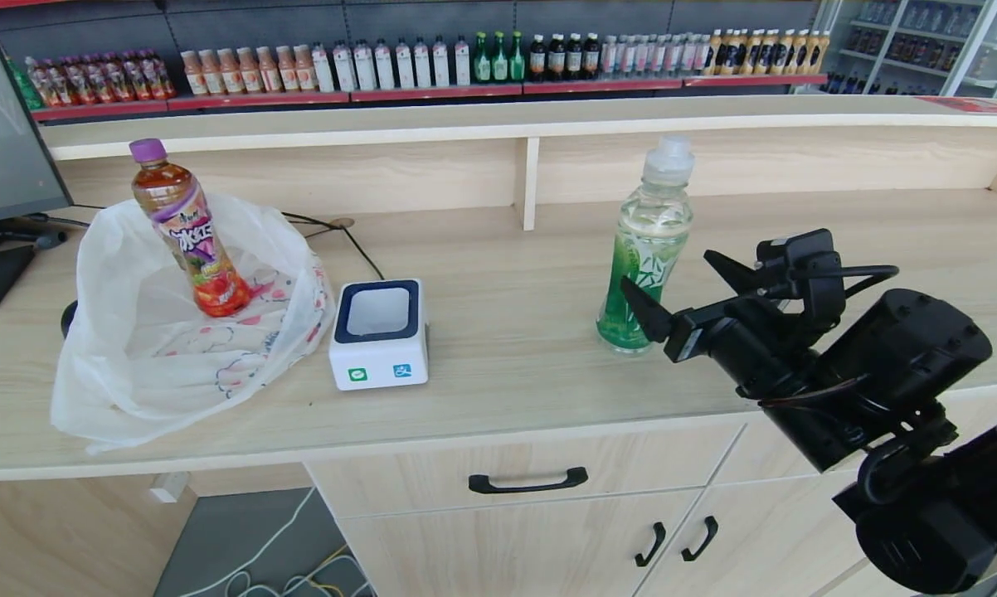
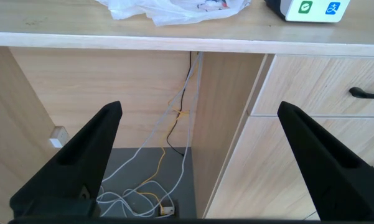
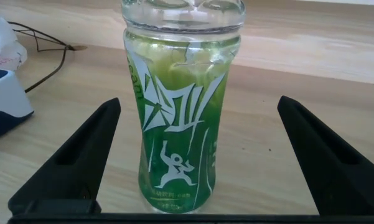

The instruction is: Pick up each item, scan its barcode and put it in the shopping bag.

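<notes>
My right tool (image 1: 673, 278) is spread wide just beside the green bottle (image 1: 646, 249). The bottle stands upright on the tabletop (image 1: 507, 274), and its label shows white leaf strokes and a small white figure. The purple-capped tea bottle (image 1: 190, 236) leans inside the shopping bag (image 1: 133, 356), next to the scanner (image 1: 379, 333) with green and blue icons. My left tool (image 2: 196, 109) hangs wide open in front of the tabletop edge.

Green bottle (image 3: 182, 118) stands upright on the counter (image 3: 311, 68), framed by 2 spread fingers (image 3: 81, 155).
</notes>
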Tool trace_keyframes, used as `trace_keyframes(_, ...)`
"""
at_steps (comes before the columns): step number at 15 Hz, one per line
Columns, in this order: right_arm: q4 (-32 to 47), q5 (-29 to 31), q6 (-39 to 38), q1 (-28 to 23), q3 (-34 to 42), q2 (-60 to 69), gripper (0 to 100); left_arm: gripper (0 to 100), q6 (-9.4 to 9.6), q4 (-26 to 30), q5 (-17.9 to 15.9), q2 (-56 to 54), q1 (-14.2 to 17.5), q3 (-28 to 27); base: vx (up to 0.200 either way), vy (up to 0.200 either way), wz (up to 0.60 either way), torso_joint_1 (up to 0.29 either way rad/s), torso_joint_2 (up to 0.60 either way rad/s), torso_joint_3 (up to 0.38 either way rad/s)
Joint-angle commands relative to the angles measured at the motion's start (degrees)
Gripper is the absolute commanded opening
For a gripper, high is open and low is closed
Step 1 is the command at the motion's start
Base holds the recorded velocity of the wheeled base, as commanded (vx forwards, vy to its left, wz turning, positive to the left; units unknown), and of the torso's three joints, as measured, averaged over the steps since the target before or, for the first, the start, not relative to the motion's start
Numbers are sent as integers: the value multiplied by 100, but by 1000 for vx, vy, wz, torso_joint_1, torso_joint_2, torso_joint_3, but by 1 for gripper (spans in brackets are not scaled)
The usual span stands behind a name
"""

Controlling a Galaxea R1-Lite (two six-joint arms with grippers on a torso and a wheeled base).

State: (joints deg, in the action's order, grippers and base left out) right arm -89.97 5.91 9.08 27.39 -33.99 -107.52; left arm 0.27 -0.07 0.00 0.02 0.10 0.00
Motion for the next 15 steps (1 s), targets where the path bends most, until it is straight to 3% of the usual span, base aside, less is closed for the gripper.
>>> trace_keyframes(1, -3, -2, 6, 64, -143, -208, 100, 100, 0, -1, 9, -2, -1, 0, 0, 0, 0, 0, 0, 0)
trace_keyframes(3, -3, 86, 6, 188, -389, -357, 100, 100, 0, -1, 9, -2, -1, 0, 0, 0, 0, 0, 0, 0)
trace_keyframes(7, -3, 929, -205, 653, -820, -656, 100, 100, 0, -1, 0, -2, -1, 0, 0, 0, 0, 0, 0, 0)
trace_keyframes(15, -3, 1000, -267, 302, -776, -709, 100, 100, 0, -1, 9, -2, -1, 0, 0, 0, 0, 0, 0, 0)
